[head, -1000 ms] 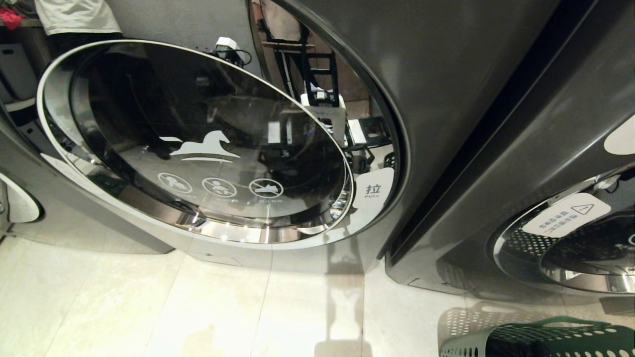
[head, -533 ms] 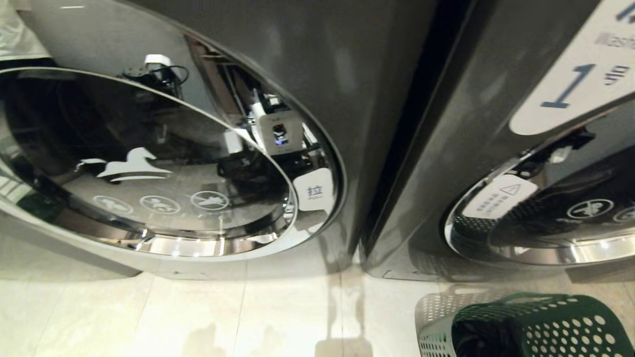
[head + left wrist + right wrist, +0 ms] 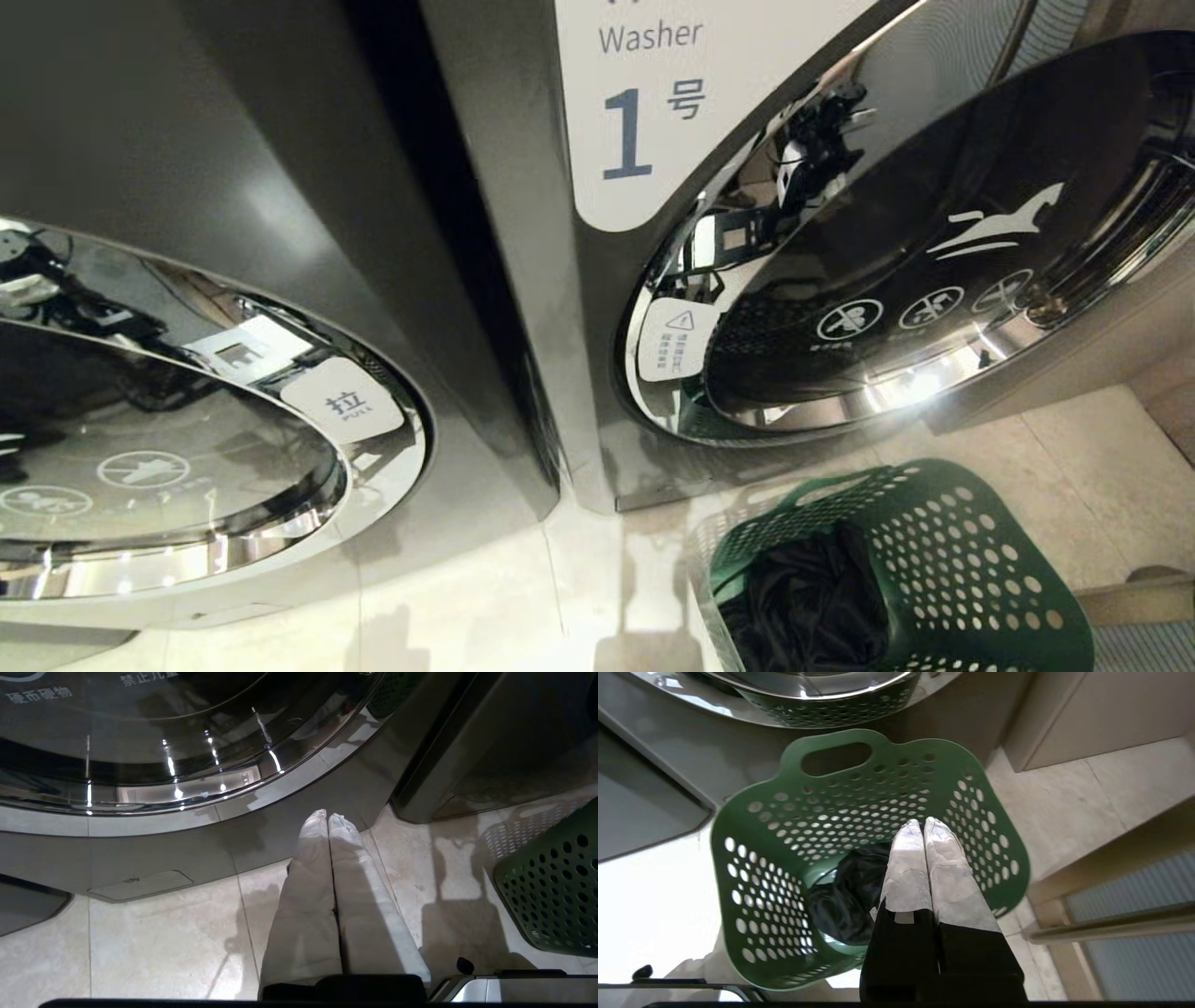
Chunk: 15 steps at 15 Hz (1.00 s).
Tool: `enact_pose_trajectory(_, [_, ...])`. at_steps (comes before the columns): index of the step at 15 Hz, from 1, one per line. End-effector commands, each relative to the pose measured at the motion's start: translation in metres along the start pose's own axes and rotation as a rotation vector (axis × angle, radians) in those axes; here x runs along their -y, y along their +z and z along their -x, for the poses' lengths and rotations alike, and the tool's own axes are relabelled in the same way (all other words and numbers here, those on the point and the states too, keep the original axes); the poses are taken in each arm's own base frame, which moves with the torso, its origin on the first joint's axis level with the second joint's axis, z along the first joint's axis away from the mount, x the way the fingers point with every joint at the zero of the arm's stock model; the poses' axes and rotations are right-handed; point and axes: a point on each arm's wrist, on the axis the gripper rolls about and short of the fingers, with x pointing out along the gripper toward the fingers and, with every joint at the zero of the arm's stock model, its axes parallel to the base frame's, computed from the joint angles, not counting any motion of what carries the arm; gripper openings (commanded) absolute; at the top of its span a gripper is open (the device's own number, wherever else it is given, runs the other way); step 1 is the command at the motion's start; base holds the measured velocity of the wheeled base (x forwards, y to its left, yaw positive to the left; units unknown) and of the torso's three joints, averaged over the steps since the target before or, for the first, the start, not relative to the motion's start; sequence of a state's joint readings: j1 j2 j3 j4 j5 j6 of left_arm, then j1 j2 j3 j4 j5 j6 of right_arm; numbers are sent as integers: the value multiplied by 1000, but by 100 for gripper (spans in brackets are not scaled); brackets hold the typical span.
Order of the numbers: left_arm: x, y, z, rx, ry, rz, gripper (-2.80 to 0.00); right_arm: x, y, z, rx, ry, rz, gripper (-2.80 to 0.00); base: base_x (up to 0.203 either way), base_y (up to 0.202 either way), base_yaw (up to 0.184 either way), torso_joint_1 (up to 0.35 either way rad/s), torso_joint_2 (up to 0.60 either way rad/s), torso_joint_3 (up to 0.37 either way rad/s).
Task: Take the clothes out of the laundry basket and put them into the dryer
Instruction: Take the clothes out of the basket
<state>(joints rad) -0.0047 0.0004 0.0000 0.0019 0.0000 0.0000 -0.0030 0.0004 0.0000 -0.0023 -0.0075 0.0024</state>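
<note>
While clothes (image 3: pixel 803 602) fill basket (image 3: pixel 962 569), washer 1 (image 3: pixel 653 233) stands behind.

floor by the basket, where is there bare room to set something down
Bare tile lies left of the laundry basket, in front of the left machine's round door, and on the right between the basket and the pale cabinet. It is tight behind the basket, which sits close to the machine marked 1. Inside, the black clothes fill the bottom.
</note>
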Motion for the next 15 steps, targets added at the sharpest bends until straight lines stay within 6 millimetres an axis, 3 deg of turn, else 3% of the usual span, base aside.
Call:
enact_pose_trajectory(1, [0, 0, 0, -1, 0, 0, -280, 0, 0, 0, 3, 1, 7, -280, 0, 0, 0, 0, 0, 0])
enact_pose_trajectory(4, [0, 0, 0, 0, 0, -2, -280, 0, 11, 4, -13, -25, 20, -280, 0, 0, 0, 0, 0, 0])
enact_pose_trajectory(7, [0, 0, 0, 1, 0, -2, -280, 3, 61, 0, -173, -137, -30, -280, 0, 0, 0, 0, 0, 0])
enact_pose_trajectory(10, [0, 0, 0, 0, 0, -2, -280, 4, 78, -44, -544, -272, -207, -280, 0, 0, 0, 0, 0, 0])
enact_pose_trajectory(15, [0, 0, 0, -1, 0, -2, -280, 4, 48, -118, -975, -484, -359, -280, 0, 0, 0, 0, 0, 0])
